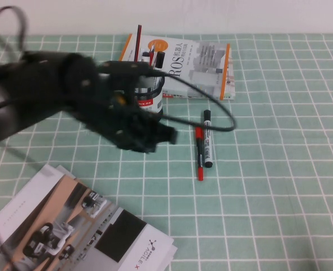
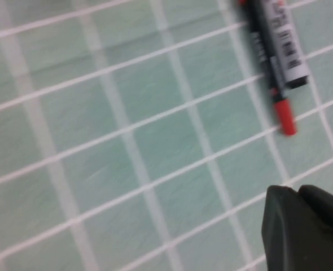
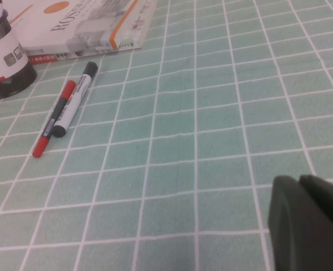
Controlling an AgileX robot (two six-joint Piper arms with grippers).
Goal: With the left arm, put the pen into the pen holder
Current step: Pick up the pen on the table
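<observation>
The red pen (image 1: 200, 153) lies flat on the green checked cloth, right beside the white marker (image 1: 207, 138). The black mesh pen holder (image 1: 150, 94) stands behind my left arm, partly hidden by it, with a red pen standing in it. My left gripper (image 1: 162, 135) hovers a little left of the pen, apart from it. In the left wrist view the gripper (image 2: 296, 189) is shut and empty, with the pen (image 2: 283, 116) and marker (image 2: 285, 42) ahead of it. My right gripper (image 3: 298, 179) is shut and empty, far from the pen (image 3: 53, 127) and holder (image 3: 3, 62).
A book (image 1: 195, 65) lies behind the holder at the back; it also shows in the right wrist view (image 3: 82, 22). An open magazine (image 1: 70, 226) lies at the front left. A black cable (image 1: 211, 104) loops from the left arm over the markers.
</observation>
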